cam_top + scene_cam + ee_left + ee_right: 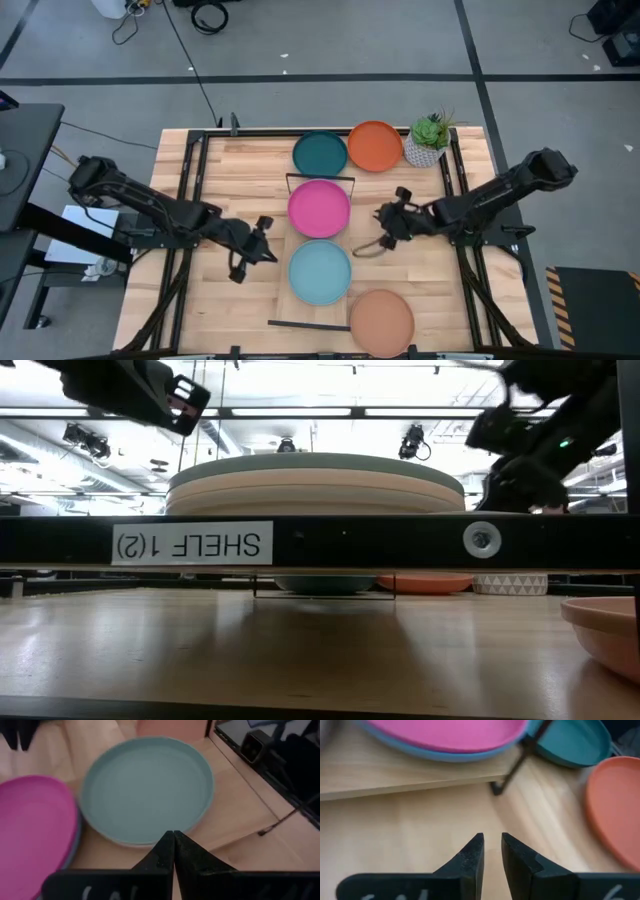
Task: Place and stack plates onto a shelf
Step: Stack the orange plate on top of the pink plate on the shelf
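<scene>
- The shelf [322,300], a long light-wood board with thin black wire rails at its short ends, lies along the table's middle.
- The magenta plate [319,208] sits on the shelf, on top of a blue plate [427,753] (only its rim shows).
- The light blue plate [320,272] tops a stack just beside it, with cream-coloured plates [315,492] beneath.
- The dark teal plate [320,154] and orange plate [375,146] lie flat on the table beyond the shelf's far end.
- The terracotta plate [381,321] rests by the near end.
</scene>
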